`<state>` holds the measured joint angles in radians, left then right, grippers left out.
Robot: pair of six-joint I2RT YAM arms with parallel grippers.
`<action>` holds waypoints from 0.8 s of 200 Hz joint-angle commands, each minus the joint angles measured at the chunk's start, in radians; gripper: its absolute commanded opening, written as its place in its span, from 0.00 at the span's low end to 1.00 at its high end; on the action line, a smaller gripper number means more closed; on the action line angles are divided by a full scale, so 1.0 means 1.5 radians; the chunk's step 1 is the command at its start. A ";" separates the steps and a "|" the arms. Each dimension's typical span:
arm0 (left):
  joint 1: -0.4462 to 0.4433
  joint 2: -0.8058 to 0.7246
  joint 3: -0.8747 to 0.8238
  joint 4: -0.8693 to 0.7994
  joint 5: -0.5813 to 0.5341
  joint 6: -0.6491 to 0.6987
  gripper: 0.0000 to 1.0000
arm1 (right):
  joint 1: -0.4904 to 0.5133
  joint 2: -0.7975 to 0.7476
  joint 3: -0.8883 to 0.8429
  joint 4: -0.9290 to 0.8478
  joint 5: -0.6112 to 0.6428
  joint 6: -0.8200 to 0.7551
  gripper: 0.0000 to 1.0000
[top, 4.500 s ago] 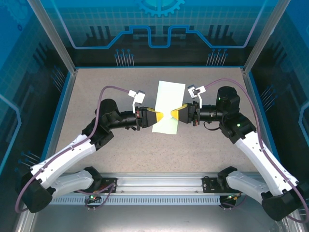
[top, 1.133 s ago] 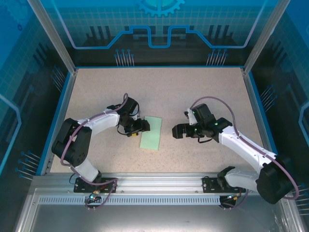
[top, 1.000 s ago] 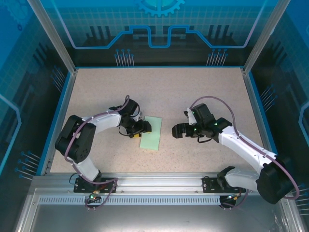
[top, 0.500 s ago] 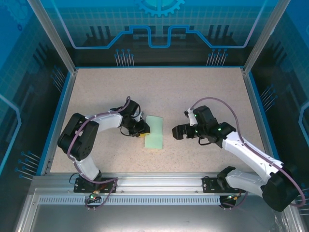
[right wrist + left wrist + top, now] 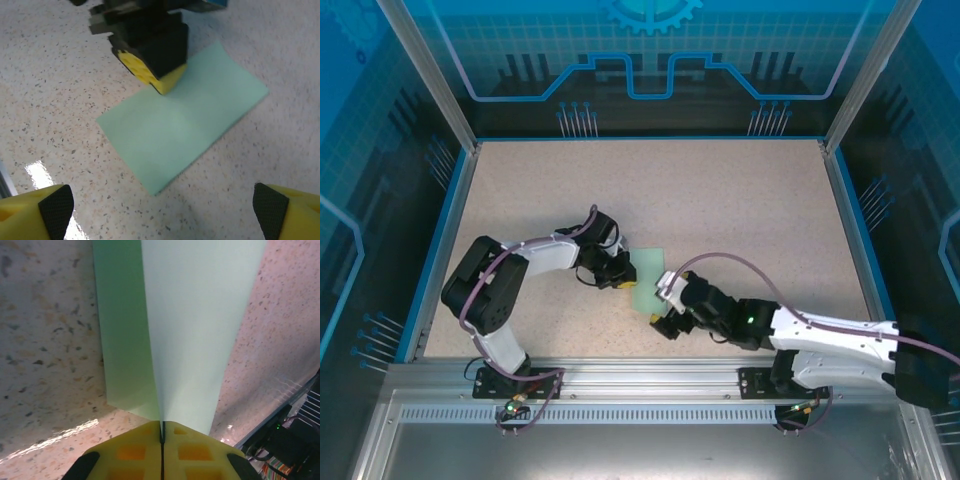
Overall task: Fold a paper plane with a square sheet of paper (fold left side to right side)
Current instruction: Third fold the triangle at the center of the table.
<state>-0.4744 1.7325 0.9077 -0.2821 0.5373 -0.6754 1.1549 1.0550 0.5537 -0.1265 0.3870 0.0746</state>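
Note:
The square sheet of paper (image 5: pixel 646 272) is pale mint green and lies folded into a narrow rectangle on the speckled tabletop. My left gripper (image 5: pixel 623 279) is at the paper's left long edge, its yellow fingers (image 5: pixel 135 450) pressed together with the top layer (image 5: pixel 200 330) running into the seam. The lower layer (image 5: pixel 120 330) lies flat beneath. In the right wrist view the paper (image 5: pixel 185 120) lies ahead with the left gripper (image 5: pixel 162 82) on its far edge. My right gripper (image 5: pixel 665 320) hovers at the paper's near end, open (image 5: pixel 162 215), nothing between its fingers.
The table (image 5: pixel 740 200) is beige speckled, walled by blue panels (image 5: pixel 455 230) on three sides. An aluminium rail (image 5: pixel 640 375) with the arm bases runs along the near edge. The right arm (image 5: pixel 820 335) stretches low across the front right.
The left gripper has closed on the paper's left edge. The right arm has swung from the paper's right side down to its near end, opening wide.

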 commanded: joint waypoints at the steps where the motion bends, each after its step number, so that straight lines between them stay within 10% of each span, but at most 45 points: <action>1: -0.003 -0.024 -0.009 0.021 0.040 -0.027 0.06 | 0.045 0.065 0.001 0.093 0.102 -0.111 0.98; 69: -0.002 -0.029 -0.017 0.038 0.061 -0.044 0.05 | 0.071 0.256 0.086 0.112 0.145 -0.157 0.99; 160: -0.003 -0.033 -0.018 0.029 0.062 -0.037 0.05 | 0.038 0.326 0.145 0.072 0.137 -0.111 0.47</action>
<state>-0.4744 1.7092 0.8936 -0.2295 0.5999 -0.7280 1.2293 1.5471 0.7528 -0.0044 0.5972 -0.1192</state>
